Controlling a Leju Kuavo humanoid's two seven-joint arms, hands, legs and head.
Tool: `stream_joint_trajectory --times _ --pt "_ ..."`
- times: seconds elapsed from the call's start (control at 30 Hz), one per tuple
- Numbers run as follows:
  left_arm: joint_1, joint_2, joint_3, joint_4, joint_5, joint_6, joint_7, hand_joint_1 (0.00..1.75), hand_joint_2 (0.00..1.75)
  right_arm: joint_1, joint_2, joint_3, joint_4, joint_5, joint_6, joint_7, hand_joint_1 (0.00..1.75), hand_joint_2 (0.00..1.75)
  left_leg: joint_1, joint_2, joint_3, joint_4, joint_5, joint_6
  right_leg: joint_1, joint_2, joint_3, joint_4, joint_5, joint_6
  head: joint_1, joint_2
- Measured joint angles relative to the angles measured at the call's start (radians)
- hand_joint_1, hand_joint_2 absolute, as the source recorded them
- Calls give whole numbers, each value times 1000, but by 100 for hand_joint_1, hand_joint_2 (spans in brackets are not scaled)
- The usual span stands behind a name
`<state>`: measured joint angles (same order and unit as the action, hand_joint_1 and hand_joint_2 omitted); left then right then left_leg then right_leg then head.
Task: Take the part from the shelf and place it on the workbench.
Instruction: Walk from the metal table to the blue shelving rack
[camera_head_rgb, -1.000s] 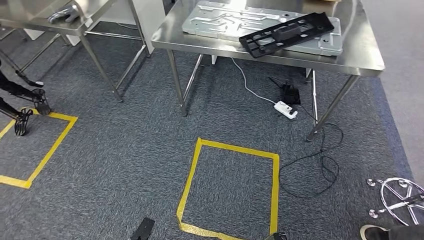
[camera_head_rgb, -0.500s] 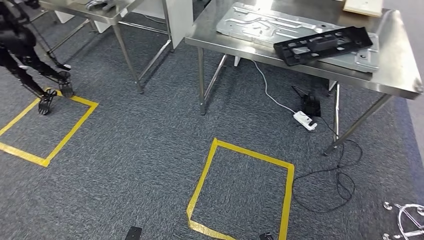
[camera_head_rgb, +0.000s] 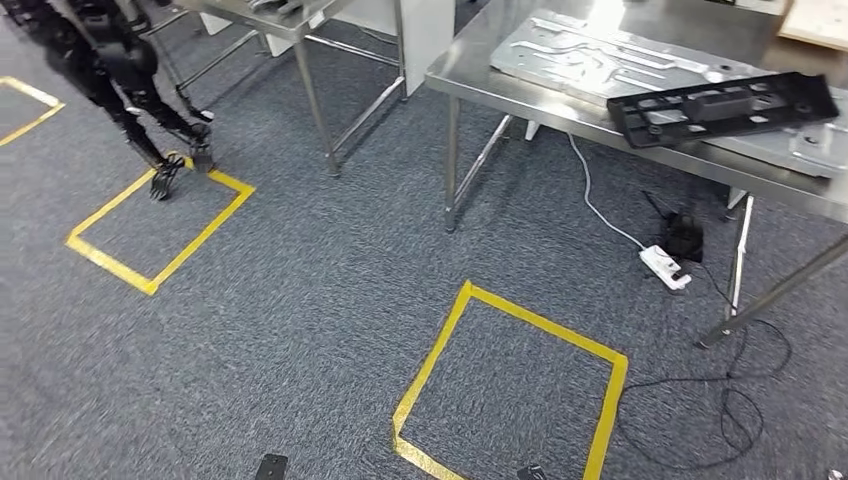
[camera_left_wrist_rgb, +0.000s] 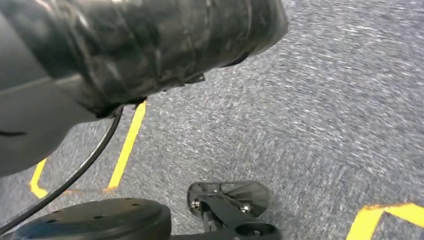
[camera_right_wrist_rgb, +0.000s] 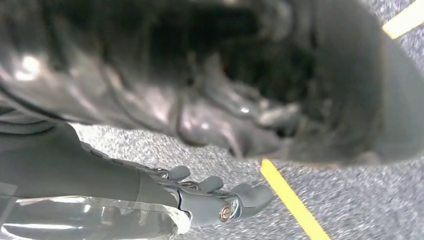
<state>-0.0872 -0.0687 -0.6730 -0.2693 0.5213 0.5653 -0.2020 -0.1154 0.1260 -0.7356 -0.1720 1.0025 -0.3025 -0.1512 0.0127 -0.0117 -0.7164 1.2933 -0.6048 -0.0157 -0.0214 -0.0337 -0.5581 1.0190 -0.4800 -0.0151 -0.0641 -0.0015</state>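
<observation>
The long black plastic part lies on the steel table, placement apparently done; right hand hangs spread, empty.

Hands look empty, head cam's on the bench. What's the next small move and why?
Probably turn the body away from the workbench to look for the shelf. The right hand hangs over the carpet with fingers apart, holding nothing, so no new part has been picked up. A black part already lies on the silver plate on the bench, and the head view faces bench and floor.
</observation>
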Motion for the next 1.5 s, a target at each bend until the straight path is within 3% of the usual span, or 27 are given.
stream_joint_trajectory --times 0.03,0.13,0.2,0.27,0.3,0.37,0.43,0.47,0.5,0.53,0.57,0.63,0.7,0.77,0.8,0.87,0.93,1.0,1.03,1.1,1.13,1.2,1.23,1.3,1.37,1.43,1.5 --pt "1 0 0 0 0 0 0 0 0 0 0 0 0 0 0 -1 0 0 1 4 8 -18 20 0 0 -12 1 0 -1 1 0 0" --pt "0 0 0 0 1 0 5 0 0 -1 1 4 1 0 0 -7 0 0 -4 54 109 -212 108 8 3 -42 9 1 -8 10 0 0" --pt "-4 1 2 0 4 -1 11 0 0 -2 1 10 1 3 -2 -12 0 0 -12 75 141 -280 124 20 8 -60 14 1 -12 20 3 0" --pt "-2 2 6 0 15 -3 13 0 0 -3 4 14 1 8 -11 -20 0 0 -14 55 139 -286 126 32 8 -73 20 -2 -14 32 5 0" --pt "0 2 9 0 21 -5 10 0 0 -4 6 16 1 9 -20 -27 0 0 -13 46 141 -290 129 38 7 -65 21 1 -19 37 6 0" --pt "2 3 14 0 31 -12 2 0 0 -5 7 18 2 -1 -44 -38 0 0 -8 27 148 -299 136 51 3 -20 -1 56 -59 44 8 0" --pt "0 3 17 0 33 -23 -4 0 0 -2 7 18 2 -17 -68 -46 0 0 -10 6 148 -300 138 58 3 19 -61 185 -124 43 10 0" --pt "-1 3 17 0 33 -28 -7 0 0 0 7 18 2 -23 -77 -48 0 0 -12 -6 148 -299 138 60 4 26 -92 246 -144 43 10 0" --pt "0 3 17 0 34 -31 -11 0 0 1 6 18 2 -28 -86 -50 0 0 -13 -20 148 -298 137 61 5 29 -110 278 -146 43 10 0" --pt "1 3 17 0 34 -34 -16 0 0 2 6 18 3 -33 -93 -49 0 0 -14 -34 149 -297 136 61 4 31 -111 271 -126 42 10 0" --pt "3 3 17 0 34 -37 -22 0 0 2 5 18 3 -37 -101 -49 0 0 -14 -48 150 -294 135 60 4 36 -95 228 -91 40 10 0" --pt "2 3 17 0 33 -47 -36 0 0 1 1 18 3 -47 -111 -49 0 0 -15 -73 150 -286 130 56 2 71 -43 98 -23 34 10 0" --pt "-6 3 17 0 33 -63 -47 0 0 -1 -3 17 4 -60 -114 -53 0 0 -13 -94 141 -278 128 46 2 103 -15 26 -5 28 10 0" --pt "-19 5 18 0 31 -82 -53 0 0 -4 -5 16 4 -77 -120 -61 0 0 -10 -114 131 -278 131 34 3 95 -10 15 -9 21 10 0" --pt "-25 7 18 0 29 -89 -52 0 0 -5 -6 15 4 -85 -124 -64 0 0 -9 -109 128 -275 129 28 3 84 -6 10 -6 15 10 0" --pt "-35 9 18 0 23 -96 -39 0 0 -6 -7 14 4 -96 -128 -66 0 0 -10 -66 105 -227 102 18 1 62 5 -1 -2 1 5 0" --pt "-42 9 17 0 20 -98 -29 0 0 -5 -8 13 4 -103 -126 -65 0 0 -7 -18 47 -111 46 9 4 38 8 -4 -3 -7 0 0" --pt "-43 8 17 0 18 -98 -26 0 0 -4 -10 13 4 -106 -124 -63 0 0 0 -5 -7 -13 18 1 6 12 8 -3 -6 -9 -1 0" --pt "-41 8 17 0 18 -98 -26 0 0 -4 -10 12 4 -107 -124 -63 0 0 2 -2 -11 -11 30 -2 6 0 10 -3 -8 -8 -1 0" --pt "-39 8 17 0 18 -98 -26 0 0 -5 -11 12 4 -107 -124 -63 0 0 6 18 39 -113 94 -3 6 -21 16 -2 -13 -3 -1 0" --pt "-41 8 17 0 18 -98 -26 0 0 -5 -11 12 4 -107 -124 -63 0 0 2 41 74 -182 120 -1 7 -31 20 -2 -17 1 -1 0" --pt "-45 8 17 0 18 -98 -25 0 0 -6 -11 12 4 -107 -124 -63 0 0 -6 70 117 -267 144 10 12 -50 25 0 -23 12 0 0" --pt "-46 8 17 0 17 -99 -23 0 0 -7 -12 12 4 -107 -124 -63 0 0 -11 70 119 -276 141 16 13 -58 27 -1 -26 17 1 0" --pt "-44 8 17 0 15 -100 -11 0 0 -10 -12 11 4 -111 -124 -63 0 0 -12 48 121 -281 145 28 11 -68 32 -1 -31 28 2 0" --pt "-39 8 17 0 13 -102 6 0 0 -12 -14 6 4 -122 -125 -66 0 0 -9 29 127 -291 150 41 6 -36 20 36 -59 37 5 0" --pt "-36 8 17 1 13 -104 16 0 0 -11 -15 -3 4 -131 -125 -69 0 0 -8 11 130 -294 151 51 4 12 -32 149 -119 38 9 0" --pt "-33 7 16 1 17 -105 15 0 0 -9 -15 -10 5 -131 -126 -70 0 0 -11 -13 129 -293 151 55 4 27 -94 264 -158 38 11 0"
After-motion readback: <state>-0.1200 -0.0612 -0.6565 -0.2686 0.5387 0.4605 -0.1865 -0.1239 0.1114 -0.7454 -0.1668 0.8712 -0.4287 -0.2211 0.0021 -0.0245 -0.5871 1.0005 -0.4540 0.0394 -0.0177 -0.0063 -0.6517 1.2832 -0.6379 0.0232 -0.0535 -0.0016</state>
